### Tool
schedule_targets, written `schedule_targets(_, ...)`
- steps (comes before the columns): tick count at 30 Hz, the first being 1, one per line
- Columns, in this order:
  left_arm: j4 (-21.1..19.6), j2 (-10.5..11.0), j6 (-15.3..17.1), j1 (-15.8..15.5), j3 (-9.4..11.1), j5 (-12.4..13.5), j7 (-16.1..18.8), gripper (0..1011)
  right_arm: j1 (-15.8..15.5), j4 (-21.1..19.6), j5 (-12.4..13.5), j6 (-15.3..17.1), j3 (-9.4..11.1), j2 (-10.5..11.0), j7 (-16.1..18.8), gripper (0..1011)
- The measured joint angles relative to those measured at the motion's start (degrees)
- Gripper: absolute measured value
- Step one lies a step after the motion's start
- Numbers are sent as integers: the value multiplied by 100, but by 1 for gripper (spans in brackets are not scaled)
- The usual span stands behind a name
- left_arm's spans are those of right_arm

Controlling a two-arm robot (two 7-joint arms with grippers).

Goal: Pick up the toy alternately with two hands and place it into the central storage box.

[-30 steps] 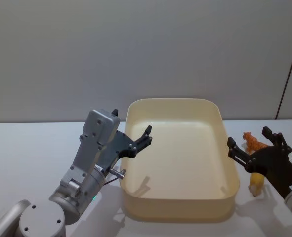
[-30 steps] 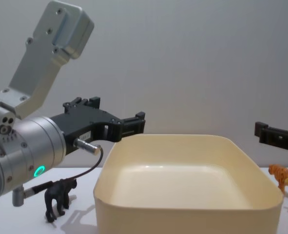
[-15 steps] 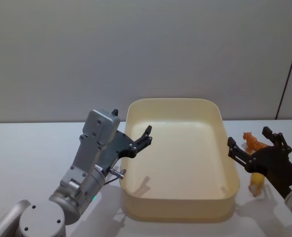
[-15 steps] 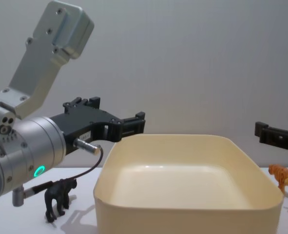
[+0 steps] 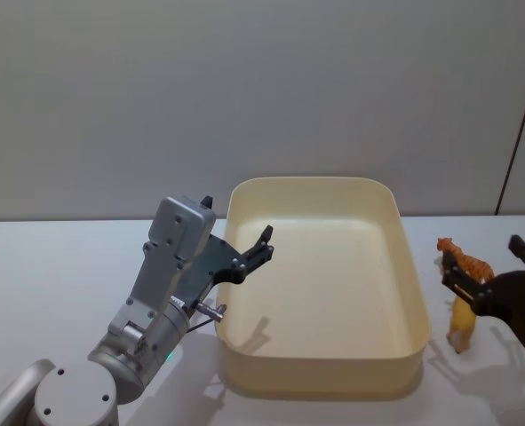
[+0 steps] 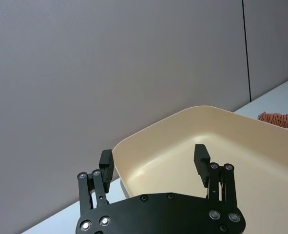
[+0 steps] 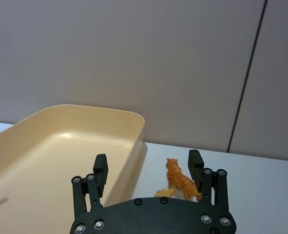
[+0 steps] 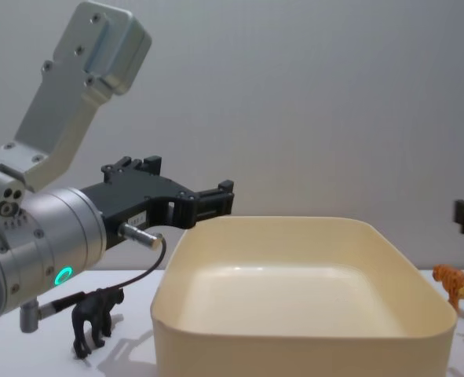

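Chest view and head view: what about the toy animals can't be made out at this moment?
- Small black plastic animal figure: chest view, the left arm's cable crosses its back; species too small to tell.
- Yellow plastic animal figure: head view, the right gripper covers its upper part; chest view, cut off by the right edge.
- Orange striped tiger figure: chest view, rear hidden by the yellow figure and the right edge.

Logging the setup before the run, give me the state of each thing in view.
Left gripper: jaws open, empty.
Right gripper: jaws open, empty.
Storage box: empty.
Tiger: standing on table.
Yellow toy: on table, ungripped.
Black toy animal: standing on table.
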Motion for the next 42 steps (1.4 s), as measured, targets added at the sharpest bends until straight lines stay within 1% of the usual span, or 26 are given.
schedule_targets(4,0,0,0,0,0,0,0,1001,-189,-153,24,56,61,72,-264,1001)
schedule_targets(8,0,0,0,0,0,0,0,1001,-409,-319,77,180,130,153,-543,1001)
schedule_targets(11,0,0,0,0,0,0,0,1001,-522,-389,119,280,167,189,-689,1001)
schedule_targets(14,0,0,0,0,0,0,0,1001,-615,-428,156,386,195,207,-789,1001)
schedule_targets(19,0,0,0,0,0,0,0,1001,-666,-425,183,529,212,196,-860,1001)
schedule_targets(28,0,0,0,0,0,0,0,1001,-554,-236,153,746,195,61,-837,1001)
schedule_targets(34,0,0,0,0,0,0,0,1001,-314,28,4,880,110,-133,-674,1001)
schedule_targets(37,0,0,0,0,0,0,0,1001,-238,118,-60,920,82,-195,-633,1001)
schedule_targets(42,0,0,0,0,0,0,0,1001,-37,392,-226,1016,4,-361,-565,1001)
